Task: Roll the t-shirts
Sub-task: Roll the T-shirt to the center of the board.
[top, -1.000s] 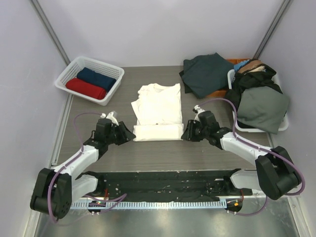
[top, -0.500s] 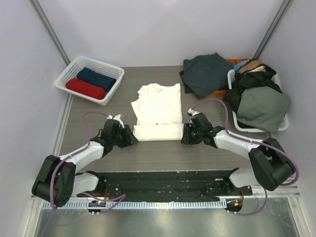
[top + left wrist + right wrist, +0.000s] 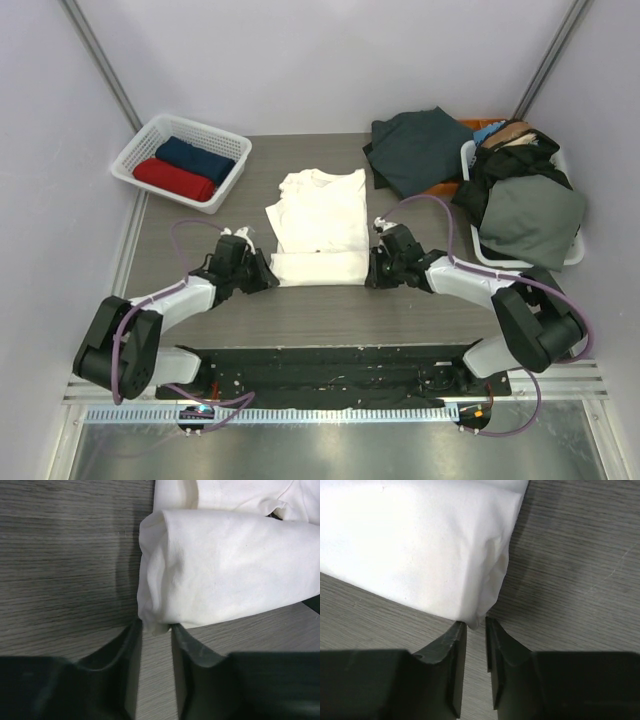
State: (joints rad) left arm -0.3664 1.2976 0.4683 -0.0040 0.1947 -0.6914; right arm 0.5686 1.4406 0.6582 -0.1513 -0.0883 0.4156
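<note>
A cream-white t-shirt (image 3: 320,210) lies flat mid-table, its near end turned up into a thick roll (image 3: 318,268). My left gripper (image 3: 266,276) is at the roll's left end. In the left wrist view the shirt's roll (image 3: 225,570) fills the top right, and the left gripper (image 3: 155,628) is closing on its lowest corner. My right gripper (image 3: 371,272) is at the roll's right end. In the right wrist view the right gripper (image 3: 475,623) is closing on the corner of the roll (image 3: 410,545). A red rolled t-shirt (image 3: 173,180) and a navy one (image 3: 195,158) lie in the basket.
The white lattice basket (image 3: 133,152) stands at the back left. A dark green garment (image 3: 415,150) lies at the back right. Beside it a white bin (image 3: 574,252) overflows with grey-green and black clothes (image 3: 530,220). Grey wood table (image 3: 65,555) surrounds the shirt.
Both grippers have come down at the two ends of the roll. Their jaws have narrowed onto the roll's corners.
</note>
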